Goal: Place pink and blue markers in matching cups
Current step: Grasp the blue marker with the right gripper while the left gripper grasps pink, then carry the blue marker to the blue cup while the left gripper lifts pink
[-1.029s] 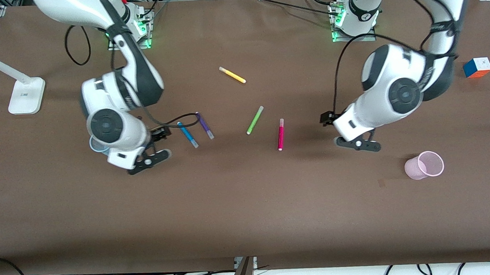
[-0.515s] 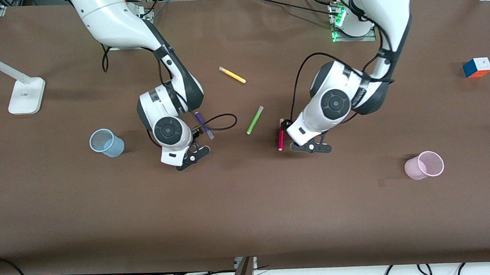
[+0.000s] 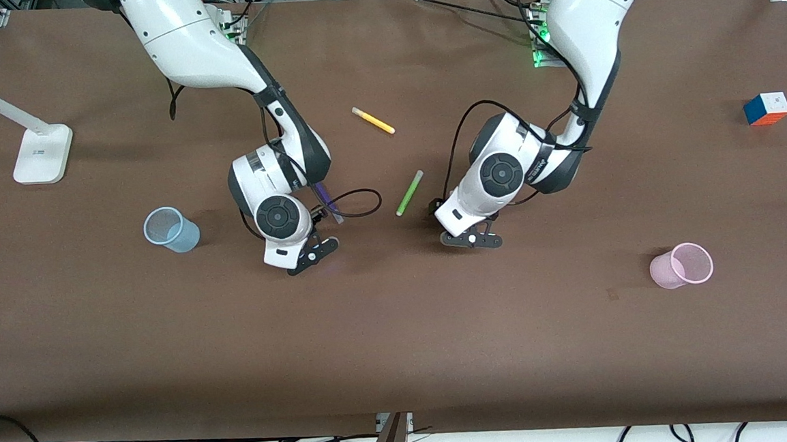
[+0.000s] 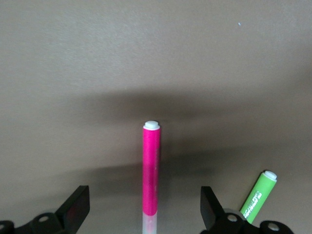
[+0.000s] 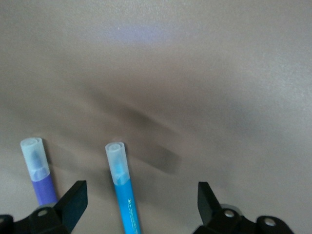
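Glossy white arm shells, dark grey joints, looping black cables, black end effector fingers

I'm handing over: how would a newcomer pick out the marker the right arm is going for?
Find the right arm's hand, low over mid-table beside the light blue translucent cup. Between its open fingers lies the slim bright blue marker with a greyish cap. The purple marker alongside sits outside the fingers.

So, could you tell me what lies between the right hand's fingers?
The blue marker lies between the open fingers of the right hand; the purple marker lies just outside. The right wrist view shows this.
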### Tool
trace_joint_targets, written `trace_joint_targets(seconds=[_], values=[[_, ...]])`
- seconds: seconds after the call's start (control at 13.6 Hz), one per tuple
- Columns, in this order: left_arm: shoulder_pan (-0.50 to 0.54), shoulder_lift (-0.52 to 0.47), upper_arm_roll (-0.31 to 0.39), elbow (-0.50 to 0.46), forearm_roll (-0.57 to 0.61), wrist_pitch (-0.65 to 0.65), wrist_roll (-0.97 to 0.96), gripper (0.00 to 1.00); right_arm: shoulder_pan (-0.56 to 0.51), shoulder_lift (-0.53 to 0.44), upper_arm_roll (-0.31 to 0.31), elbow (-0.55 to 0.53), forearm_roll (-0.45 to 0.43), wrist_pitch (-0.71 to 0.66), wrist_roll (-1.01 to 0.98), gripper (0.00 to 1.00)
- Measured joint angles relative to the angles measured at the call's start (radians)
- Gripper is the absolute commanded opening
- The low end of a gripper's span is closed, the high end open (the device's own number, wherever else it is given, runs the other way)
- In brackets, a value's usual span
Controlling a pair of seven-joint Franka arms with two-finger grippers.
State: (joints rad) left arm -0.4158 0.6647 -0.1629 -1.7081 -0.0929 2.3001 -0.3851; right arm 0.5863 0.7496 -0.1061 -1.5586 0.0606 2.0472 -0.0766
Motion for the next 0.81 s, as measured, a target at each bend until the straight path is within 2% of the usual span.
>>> trace_joint_targets(seconds=[0.15, 0.29, 0.51, 0.66, 0.81], values=[[-0.006, 0.013, 0.000, 0.000, 0.014, 0.015, 0.000, 0.83, 0.002, 0.009, 0.000, 0.000, 0.000, 0.022, 0.000, 0.73], [-0.014, 0.017, 0.000, 0.000, 0.029, 0.020, 0.000, 0.78, 0.004, 0.017, 0.000, 0.000, 0.000, 0.037, 0.000, 0.40], [-0.022, 0.033, 0.001, 0.000, 0.034, 0.052, 0.000, 0.77, 0.007, 0.019, 0.000, 0.000, 0.000, 0.042, 0.000, 0.04], [-0.029, 0.053, 0.001, -0.001, 0.035, 0.082, 0.000, 0.77, 0.007, 0.019, 0.000, 0.000, 0.000, 0.043, 0.000, 0.00], [-0.032, 0.065, 0.001, -0.001, 0.035, 0.098, 0.000, 0.59, 0.007, 0.018, 0.000, 0.001, 0.000, 0.045, 0.000, 0.00]])
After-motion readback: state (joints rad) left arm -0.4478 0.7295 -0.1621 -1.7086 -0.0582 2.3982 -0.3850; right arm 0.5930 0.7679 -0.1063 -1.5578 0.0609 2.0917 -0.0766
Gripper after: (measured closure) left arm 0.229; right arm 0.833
